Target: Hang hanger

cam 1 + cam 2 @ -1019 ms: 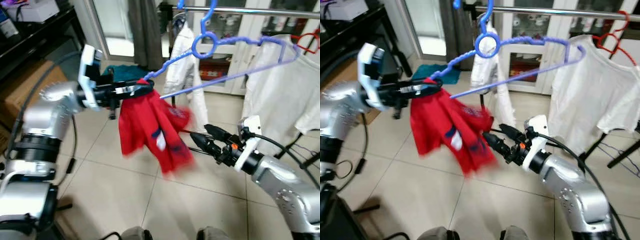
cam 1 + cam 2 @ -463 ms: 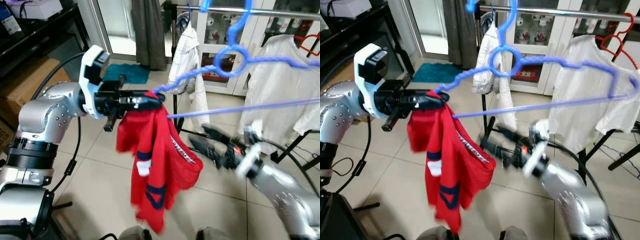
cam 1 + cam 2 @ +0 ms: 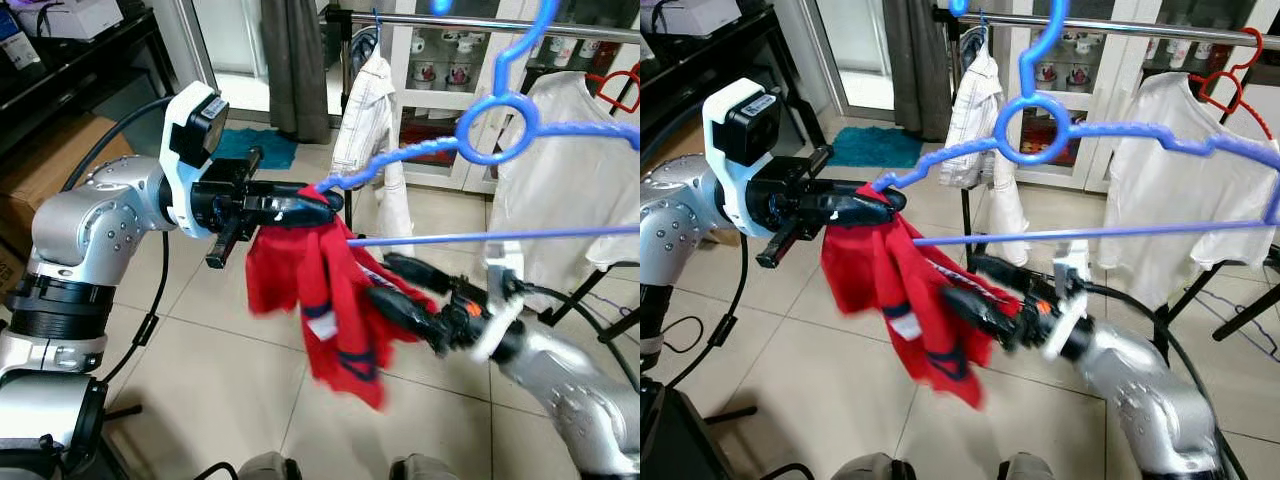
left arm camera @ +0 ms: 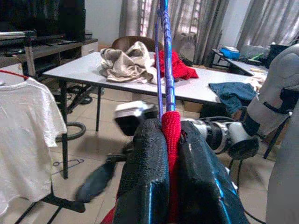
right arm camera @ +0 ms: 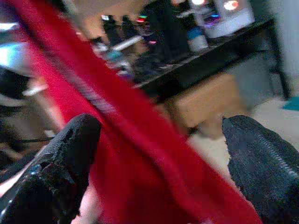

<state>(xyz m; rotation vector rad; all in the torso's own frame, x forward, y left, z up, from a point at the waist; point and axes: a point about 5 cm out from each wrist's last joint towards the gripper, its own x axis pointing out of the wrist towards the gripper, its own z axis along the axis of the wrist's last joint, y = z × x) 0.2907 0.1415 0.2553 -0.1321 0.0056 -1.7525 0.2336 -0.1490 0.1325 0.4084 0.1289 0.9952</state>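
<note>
Clenched on the blue hanger's (image 3: 470, 160) end and the red shirt (image 3: 325, 290), the left gripper (image 3: 325, 208) holds it below the rail (image 3: 480, 22); the right gripper (image 3: 385, 290) gapes beside the cloth (unhooked yet). Lift hook over rail gently.

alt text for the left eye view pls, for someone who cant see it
The left gripper clamps the end of a blue hanger with a red shirt drooping from it. The open right gripper reaches to the shirt from the right, with a clothes rail and white shirts behind.
</note>
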